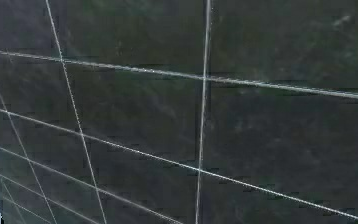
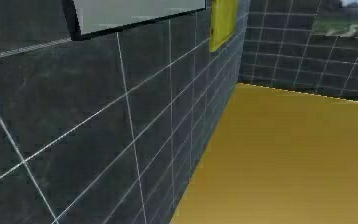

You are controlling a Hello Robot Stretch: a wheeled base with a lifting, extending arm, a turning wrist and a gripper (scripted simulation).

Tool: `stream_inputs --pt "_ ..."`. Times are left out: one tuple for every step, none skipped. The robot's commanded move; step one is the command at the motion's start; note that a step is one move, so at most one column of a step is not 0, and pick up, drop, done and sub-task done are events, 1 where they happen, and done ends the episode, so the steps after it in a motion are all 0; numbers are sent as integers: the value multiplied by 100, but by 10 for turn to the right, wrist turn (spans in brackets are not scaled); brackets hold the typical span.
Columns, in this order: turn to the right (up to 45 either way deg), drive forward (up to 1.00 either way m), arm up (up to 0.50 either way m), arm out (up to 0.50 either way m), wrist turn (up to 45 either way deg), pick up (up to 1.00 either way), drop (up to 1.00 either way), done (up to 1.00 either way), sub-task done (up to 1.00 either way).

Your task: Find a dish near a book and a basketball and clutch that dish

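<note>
A dark tiled wall with thin pale grout lines stands close ahead in the forward view. In the arm side view the same kind of dark tiled wall runs along the left and meets a yellow floor.
A grey panel in a dark frame hangs high on the wall in the arm side view. A yellow panel sits farther along that wall. A second tiled wall closes the far end, with a picture at top right. Open yellow floor lies to the right.
</note>
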Motion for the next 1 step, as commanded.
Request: stream_inputs --pt "-300 0 0 0 0 0 0 0 0"
